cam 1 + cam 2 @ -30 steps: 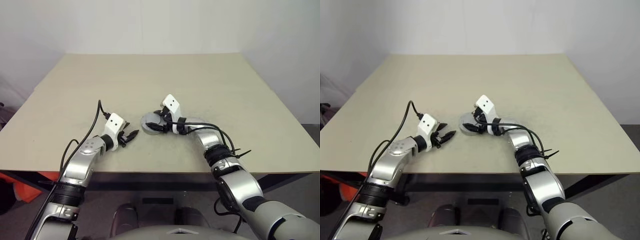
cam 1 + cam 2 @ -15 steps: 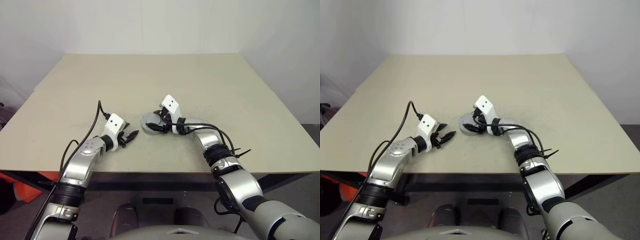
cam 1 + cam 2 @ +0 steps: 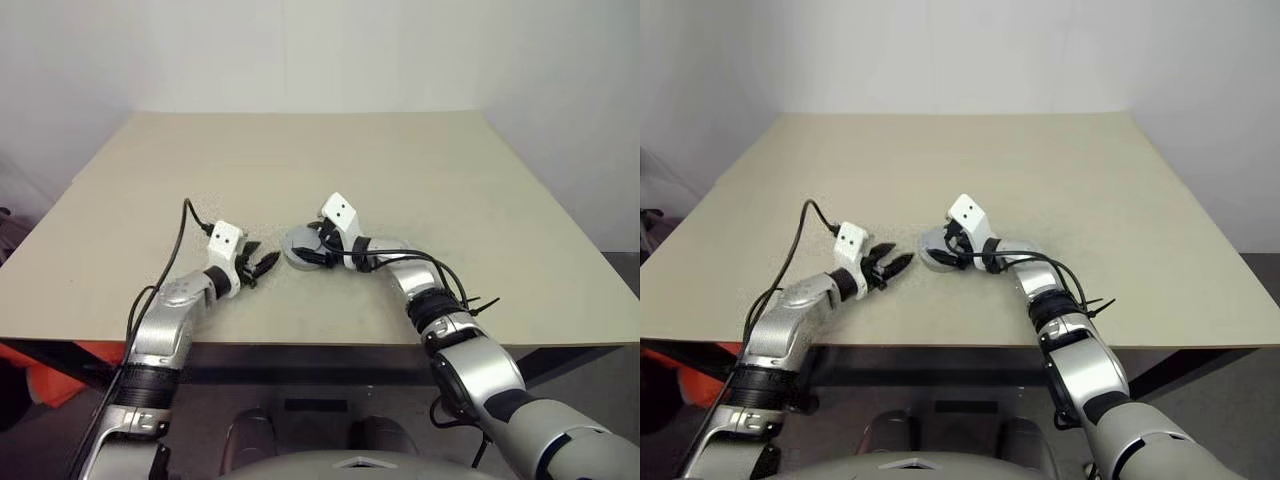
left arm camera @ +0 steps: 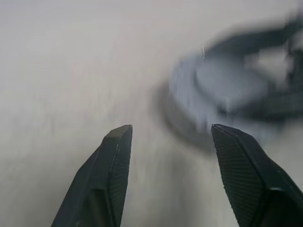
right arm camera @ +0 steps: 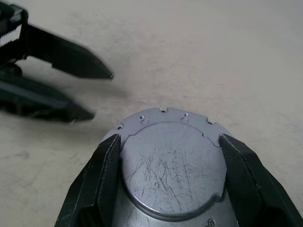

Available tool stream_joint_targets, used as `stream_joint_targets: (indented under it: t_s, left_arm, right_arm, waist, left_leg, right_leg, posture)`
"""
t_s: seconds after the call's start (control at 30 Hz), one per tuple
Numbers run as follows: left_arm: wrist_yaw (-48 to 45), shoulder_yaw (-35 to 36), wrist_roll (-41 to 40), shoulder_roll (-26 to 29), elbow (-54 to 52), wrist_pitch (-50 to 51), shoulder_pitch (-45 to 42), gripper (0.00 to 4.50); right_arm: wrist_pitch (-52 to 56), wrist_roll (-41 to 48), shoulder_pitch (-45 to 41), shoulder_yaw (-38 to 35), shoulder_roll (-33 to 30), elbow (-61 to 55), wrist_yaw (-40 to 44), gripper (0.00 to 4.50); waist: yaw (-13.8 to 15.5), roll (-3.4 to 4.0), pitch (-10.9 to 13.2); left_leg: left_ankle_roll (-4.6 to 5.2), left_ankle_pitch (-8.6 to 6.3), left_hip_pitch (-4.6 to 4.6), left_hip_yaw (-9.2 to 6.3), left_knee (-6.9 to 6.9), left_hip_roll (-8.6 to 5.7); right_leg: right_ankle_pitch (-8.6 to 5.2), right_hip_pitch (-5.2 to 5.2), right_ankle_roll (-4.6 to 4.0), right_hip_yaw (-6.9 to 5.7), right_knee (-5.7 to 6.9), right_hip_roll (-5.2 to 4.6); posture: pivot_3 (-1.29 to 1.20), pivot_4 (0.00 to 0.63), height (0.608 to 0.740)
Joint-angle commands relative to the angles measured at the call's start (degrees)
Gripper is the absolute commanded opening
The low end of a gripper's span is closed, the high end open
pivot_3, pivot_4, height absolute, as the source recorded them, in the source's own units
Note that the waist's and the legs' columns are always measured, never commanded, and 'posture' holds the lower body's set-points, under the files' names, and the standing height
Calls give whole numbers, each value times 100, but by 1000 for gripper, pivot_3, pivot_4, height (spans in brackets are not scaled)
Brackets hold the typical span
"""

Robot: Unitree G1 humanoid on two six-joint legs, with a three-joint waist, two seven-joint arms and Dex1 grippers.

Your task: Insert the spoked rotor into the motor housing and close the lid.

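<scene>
Right wrist view: right gripper (image 5: 168,142) is straddling a round grey metal disc, one black finger (image 5: 106,165) against each side of its rim, so it is grasping the part. The top face is a scratched, closed plate with small notches and holes round the edge; no copper windings or open spokes are showing, so I am reading it as the motor housing (image 5: 171,168) with its lid already on. That is a judgement, not something seen inside.

Head views: the housing (image 3: 300,247) is sitting on the tan table (image 3: 300,160) near the front edge, roughly mid-width, with the right gripper (image 3: 322,250) reaching in from its right side.

Left gripper (image 3: 262,266) is pointing at the housing from its left, just beside it and not touching. In the left wrist view its two fingers (image 4: 111,163) are standing apart with nothing between them, released, and the housing (image 4: 222,101) is lying ahead, offset toward one finger.

Key relation: the disc is lying flat, axis vertical, between the two grippers. The right one has it; the left is the free one for any pressing or seating.

No separate spoked rotor visible on the table. No brand, label or readable writing anywhere.
</scene>
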Motion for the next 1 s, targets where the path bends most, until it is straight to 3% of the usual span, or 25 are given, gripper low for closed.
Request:
stream_joint_targets:
  t_s: [0.03, 0.2, 0.5, 1.0]
  left_arm:
    - [275, 552, -663, -190, -291, 420, -409, 1871]
    - [547, 926, -1150, -397, 53, 923, -822, 82]
    - [399, 605, -1264, -346, 684, 1742, -1226, 31]
    - [739, 335, -875, -303, 1112, 1992, -1159, 31]
  right_arm:
    - [76, -176, 41, 97, -96, 78, -3, 3161]
    - [98, -173, 34, 104, -86, 48, -22, 3161]
    - [102, -161, 25, 92, -71, 9, -75, 3161]
    - [433, 29, 37, -81, -147, -308, -64, 3161]
  waist:
    - [-5, -1, 0]
    - [-12, -1, -1]
    - [-10, -1, -1]
    - [4, -1, 0]
  left_leg:
    - [0, 0, 0, 0, 0, -1]
    - [3, -2, -1, 0, -1, -3]
    - [5, -3, -2, 0, -2, -2]
    - [5, -3, -1, 0, -11, -1]
  right_leg:
    - [3, 0, -4, 0, 1, 1]
    - [4, -1, -7, 0, -4, 2]
    - [-2, -1, 3, -1, -7, 2]
    - [-12, 7, 21, -1, -26, 0]
  posture:
    - [0, 0, 740]
    - [0, 0, 740]
    - [0, 0, 740]
    - [0, 0, 740]
